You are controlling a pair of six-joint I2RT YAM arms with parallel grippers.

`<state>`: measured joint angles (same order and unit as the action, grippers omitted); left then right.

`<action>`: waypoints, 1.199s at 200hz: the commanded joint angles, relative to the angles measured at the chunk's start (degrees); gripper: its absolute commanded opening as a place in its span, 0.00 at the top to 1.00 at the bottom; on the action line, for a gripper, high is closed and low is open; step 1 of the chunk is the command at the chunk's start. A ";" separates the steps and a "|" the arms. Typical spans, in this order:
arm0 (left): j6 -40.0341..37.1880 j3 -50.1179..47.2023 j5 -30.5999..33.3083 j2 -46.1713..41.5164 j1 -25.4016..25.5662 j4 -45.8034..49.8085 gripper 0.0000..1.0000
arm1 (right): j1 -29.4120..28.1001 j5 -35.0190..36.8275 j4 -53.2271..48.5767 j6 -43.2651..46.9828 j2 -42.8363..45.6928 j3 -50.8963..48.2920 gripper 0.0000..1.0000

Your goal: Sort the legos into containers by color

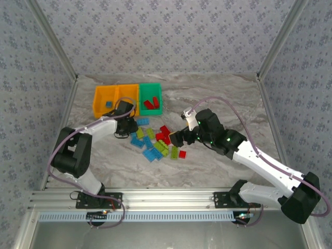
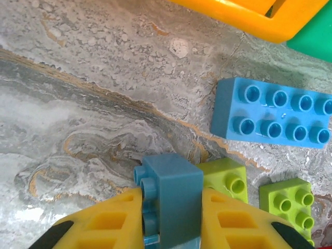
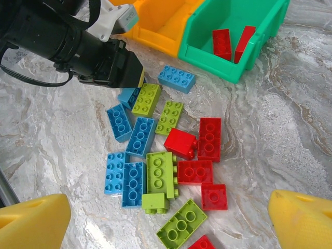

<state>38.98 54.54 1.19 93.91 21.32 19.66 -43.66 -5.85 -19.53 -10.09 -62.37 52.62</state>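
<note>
Early days: two red bricks [image 3: 222, 42] sit in the green bin [image 3: 210, 61], and the pile [image 3: 161, 174] lies unsorted. My left gripper [image 2: 171, 223] pinches a blue brick [image 2: 176, 192]; my right gripper [image 3: 167, 223] gapes wide, empty.

**Most bricks loose, three binned**

Two orange bins [image 1: 101, 93] and a green bin [image 3: 207, 58] stand joined in a row. The green bin holds two red bricks [image 3: 222, 42]. The left orange one holds a blue brick [image 1: 108, 104]. In front, loose blue [image 3: 140, 136], lime [image 3: 169, 117] and red [image 3: 209, 138] bricks lie scattered, mostly studs down, several touching. Another blue brick [image 2: 174, 192] sits studs sideways, clamped in the left gripper [image 2: 171, 223].
</note>
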 commanded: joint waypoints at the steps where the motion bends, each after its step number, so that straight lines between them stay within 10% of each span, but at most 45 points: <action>1: -0.35 0.23 0.92 -2.81 -0.43 1.35 0.79 | -0.37 -0.31 0.63 -1.33 0.17 -0.19 0.00; 96: -9.93 13.22 19.50 -5.06 -9.93 1.34 0.79 | -0.55 -1.37 0.95 -2.47 -1.78 1.12 0.00; 175: -11.99 39.20 12.78 19.91 -19.07 8.27 0.61 | -1.96 -0.26 -1.65 -3.61 -0.88 1.79 0.00; 240: -9.71 33.18 8.01 7.91 -18.62 8.40 0.48 | -2.24 1.64 -0.72 -4.72 -2.79 2.39 0.00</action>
<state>27.73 90.13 12.32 111.96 1.54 26.44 -45.54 -6.15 -19.99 -12.84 -63.96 52.75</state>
